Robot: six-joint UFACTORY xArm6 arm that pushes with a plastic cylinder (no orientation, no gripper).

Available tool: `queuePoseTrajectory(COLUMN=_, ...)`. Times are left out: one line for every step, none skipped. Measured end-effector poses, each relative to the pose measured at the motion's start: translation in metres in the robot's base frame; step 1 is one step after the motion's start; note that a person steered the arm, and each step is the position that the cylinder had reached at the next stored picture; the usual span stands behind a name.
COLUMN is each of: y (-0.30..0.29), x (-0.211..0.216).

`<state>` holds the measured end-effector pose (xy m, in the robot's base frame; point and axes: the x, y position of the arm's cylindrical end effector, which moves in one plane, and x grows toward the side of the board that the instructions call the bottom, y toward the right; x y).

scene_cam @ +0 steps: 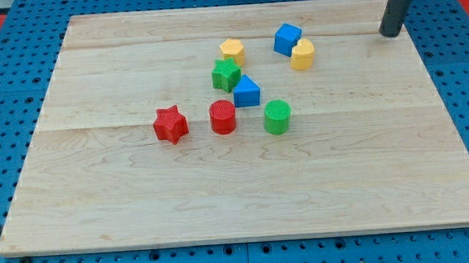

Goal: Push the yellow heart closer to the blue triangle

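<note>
The yellow heart (302, 55) sits near the view's top, touching the lower right side of a blue cube (287, 38). The blue triangle (246, 91) lies lower and to the left of it, close to the green star (226, 74). My tip (391, 34) is at the view's top right, well to the right of the yellow heart and apart from every block.
A yellow hexagon-like block (232, 51) lies above the green star. A red star (170, 124), a red cylinder (223, 117) and a green cylinder (277, 117) stand in a row below the blue triangle. The wooden board (100, 197) rests on a blue pegboard.
</note>
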<state>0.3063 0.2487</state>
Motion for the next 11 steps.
queuePoseTrajectory(y=-0.025, x=0.025)
queuePoseTrajectory(y=-0.061, x=0.028)
queuePoseTrajectory(y=-0.082, x=0.017)
queuePoseTrajectory(y=-0.096, x=0.011)
queuePoseTrajectory(y=-0.117, x=0.011)
queuePoseTrajectory(y=-0.153, x=0.011)
queuePoseTrajectory(y=-0.182, x=0.012)
queuePoseTrajectory(y=-0.193, x=0.023)
queuePoseTrajectory(y=-0.189, x=0.037)
queuePoseTrajectory(y=-0.188, x=0.048)
queuePoseTrajectory(y=-0.192, x=0.06)
